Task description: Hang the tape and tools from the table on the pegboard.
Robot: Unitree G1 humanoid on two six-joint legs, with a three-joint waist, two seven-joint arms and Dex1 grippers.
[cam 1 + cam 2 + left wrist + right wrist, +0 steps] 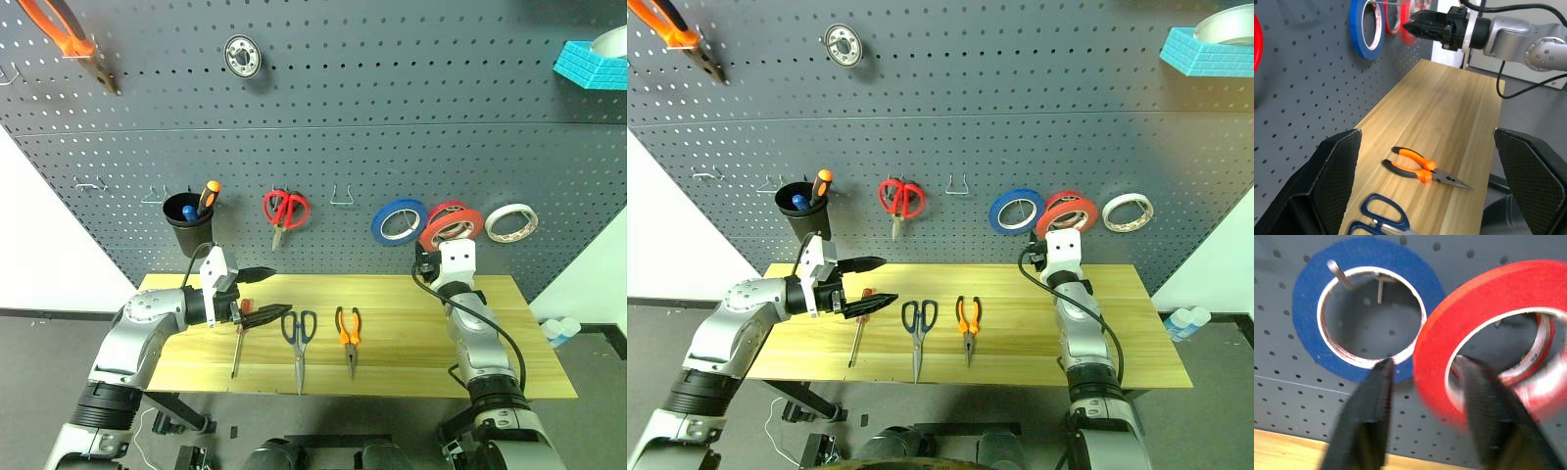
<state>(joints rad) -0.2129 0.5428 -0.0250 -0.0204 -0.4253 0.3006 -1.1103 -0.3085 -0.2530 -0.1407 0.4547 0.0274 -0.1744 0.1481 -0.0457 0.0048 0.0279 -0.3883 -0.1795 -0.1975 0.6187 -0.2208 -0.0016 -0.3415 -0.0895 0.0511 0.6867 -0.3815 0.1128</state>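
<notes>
The right gripper (1422,377) is up at the pegboard (323,117), its two black fingers parted on either side of the lower rim of the tape (1484,333), which overlaps the blue roll (1308,318) beside it; whether the fingers press the rim cannot be told. The left gripper (265,291) hangs spread wide, grasping nothing, high over the table (411,333). The blue-handled scissors (299,333) and the small pliers (348,333) lie side by side on the wood.

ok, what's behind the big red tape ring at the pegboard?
Behind the big red tape ring a smaller red-and-white roll shows through its opening, against the pegboard. The blue roll hangs beside it. Any hook under the red ring is covered.
</notes>
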